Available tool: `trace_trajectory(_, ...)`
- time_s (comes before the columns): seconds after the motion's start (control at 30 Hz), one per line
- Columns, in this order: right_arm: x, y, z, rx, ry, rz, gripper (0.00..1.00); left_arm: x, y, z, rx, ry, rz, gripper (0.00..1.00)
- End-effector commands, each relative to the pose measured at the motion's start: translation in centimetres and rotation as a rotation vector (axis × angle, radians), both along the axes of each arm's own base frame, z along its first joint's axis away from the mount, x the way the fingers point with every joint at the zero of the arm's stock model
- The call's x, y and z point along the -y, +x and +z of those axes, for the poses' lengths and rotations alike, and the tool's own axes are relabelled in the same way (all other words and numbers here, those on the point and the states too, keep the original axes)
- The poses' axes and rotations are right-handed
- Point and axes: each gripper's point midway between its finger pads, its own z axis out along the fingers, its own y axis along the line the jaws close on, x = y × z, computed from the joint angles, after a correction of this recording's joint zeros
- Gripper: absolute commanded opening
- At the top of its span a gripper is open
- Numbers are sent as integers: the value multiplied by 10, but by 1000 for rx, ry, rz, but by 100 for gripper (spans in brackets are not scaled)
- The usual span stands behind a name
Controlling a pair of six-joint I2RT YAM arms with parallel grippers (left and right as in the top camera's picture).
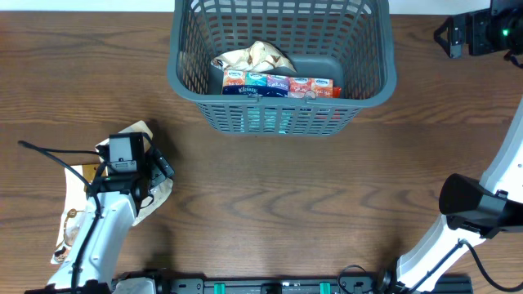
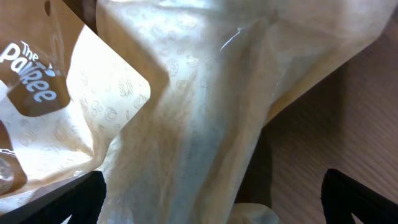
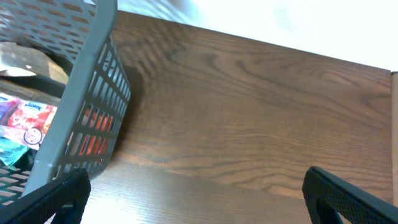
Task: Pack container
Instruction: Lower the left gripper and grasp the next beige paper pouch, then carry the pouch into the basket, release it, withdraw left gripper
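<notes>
Starting at the near left corner of the tabletop, the left gripper (image 2: 217,202) hangs with jaws fully spread over a crinkled cream-and-brown pouch (image 2: 186,118) and grips nothing. The pouch looks light, soft and prone to crumple, so a pinch on a raised fold seems best. At the middle of the far edge stands the container (image 1: 278,117), stiff and best taken by its rim, with a crumpled bag (image 1: 255,57) and tissue packs (image 1: 278,84) inside; toward the far right corner the right gripper (image 3: 196,202) is spread wide, empty.

White "The" plus a creased word, roughly "Pa…ee", on brown patch (image 2: 31,93) of cream crinkly paper bag (image 2: 186,124), near left. Kleenex-looking logos on colourful tissue packs (image 1: 278,85) inside far dark grey slotted plastic basket (image 1: 282,118), too tiny to confirm.
</notes>
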Motion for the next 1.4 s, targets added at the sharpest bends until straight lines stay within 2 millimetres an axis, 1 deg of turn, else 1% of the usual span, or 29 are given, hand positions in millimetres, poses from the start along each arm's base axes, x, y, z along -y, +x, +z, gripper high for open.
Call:
trace_trajectory(0.0, -5, -6, 6, 10, -1, 18, 99, -1, -7, -17, -62, -18, 40, 99)
trace_trajectory(0.13, -5, -6, 6, 8, 0, 18, 99, 4, -11, -40, -136, -44, 32, 99)
trace_trajectory(0.23, -5, -6, 6, 9, 0, 18, 99, 4, -12, -52, -165, -49, 31, 99)
trace_trajectory(0.3, -5, -6, 6, 9, 0, 18, 99, 4, -10, -53, -161, -48, 31, 99)
trace_trajectory(0.43, -5, -6, 6, 9, 0, 18, 99, 8, -5, -47, -132, -71, 21, 99)
trace_trajectory(0.47, -5, -6, 6, 8, 1, 18, 99, 10, -3, -45, -122, -81, 17, 97)
trace_trajectory(0.53, -5, -6, 6, 9, 0, 18, 99, 14, 0, -39, -97, -101, 8, 84)
trace_trajectory(0.57, -5, -6, 6, 9, 1, 18, 99, 15, 3, -35, -82, -109, 4, 81)
trace_trajectory(0.6, -5, -6, 6, 9, 0, 18, 99, 15, 5, -31, -65, -110, 2, 75)
trace_trajectory(0.63, -5, -6, 7, 10, 0, 18, 99, 15, 9, -26, -43, -109, 1, 69)
trace_trajectory(0.7, -5, -6, 6, 10, 0, 18, 99, 15, 16, -13, 2, -107, -7, 51)
trace_trajectory(0.77, -5, -6, 6, 10, 0, 18, 99, 15, 24, 3, 54, -91, -37, 39)
trace_trajectory(0.83, -5, -6, 6, 9, 1, 18, 99, 15, 31, 19, 109, -83, -53, 30)
trace_trajectory(0.87, -5, -6, 6, 9, 0, 18, 99, 14, 35, 30, 144, -79, -55, 29)
trace_trajectory(0.9, -5, -6, 6, 8, 1, 18, 99, 14, 37, 39, 174, -76, -56, 22)
trace_trajectory(0.93, -5, -6, 6, 9, 0, 18, 99, 14, 40, 48, 204, -74, -57, 8)
trace_trajectory(0.97, -5, -6, 6, 9, 1, 18, 99, 14, 43, 57, 233, -71, -58, 6)
trace_trajectory(1.13, -5, -6, 6, 9, 1, 18, 99, 13, 58, 110, 360, -44, -86, 6)
trace_trajectory(1.27, -5, -6, 6, 8, 1, 18, 99, 12, 76, 162, 419, 16, -161, 6)
trace_trajectory(1.37, -5, -6, 6, 8, 1, 18, 99, 11, 93, 208, 465, 57, -206, 6)
